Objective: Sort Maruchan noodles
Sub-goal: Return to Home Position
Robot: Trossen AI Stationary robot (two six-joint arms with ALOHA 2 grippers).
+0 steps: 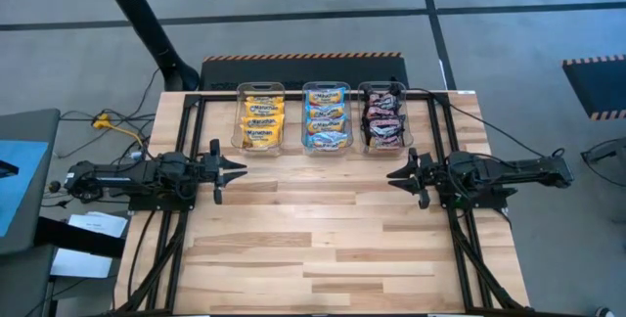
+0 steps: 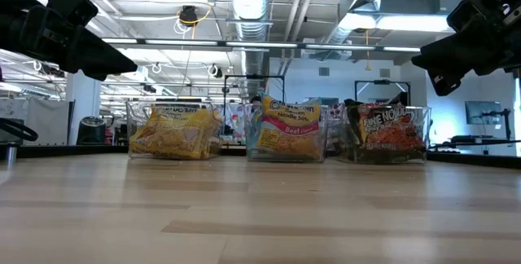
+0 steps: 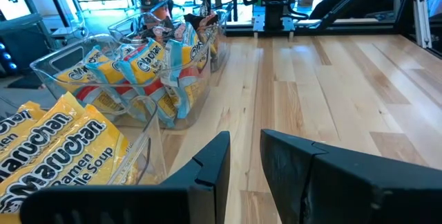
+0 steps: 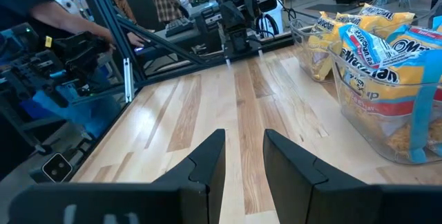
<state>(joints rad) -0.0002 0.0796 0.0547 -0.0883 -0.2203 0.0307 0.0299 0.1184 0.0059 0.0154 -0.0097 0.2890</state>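
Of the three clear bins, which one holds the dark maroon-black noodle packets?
The bin at the row's right-arm end: it holds the dark packets, whereas the middle bin holds blue packets and the left bin yellow packets.

Three clear bins [image 1: 326, 84] lined up by the bench's [image 1: 323, 249] far edge, one colour apiece. In one, yellow packets [image 1: 261, 119], at least three showing; next, blue-and-pink packets [image 1: 326, 121], at least three; last, dark packets [image 1: 383, 121], three or more, overlapped, so no exact tally. Two grippers: left gripper [image 1: 233, 172], right gripper [image 1: 395, 176].
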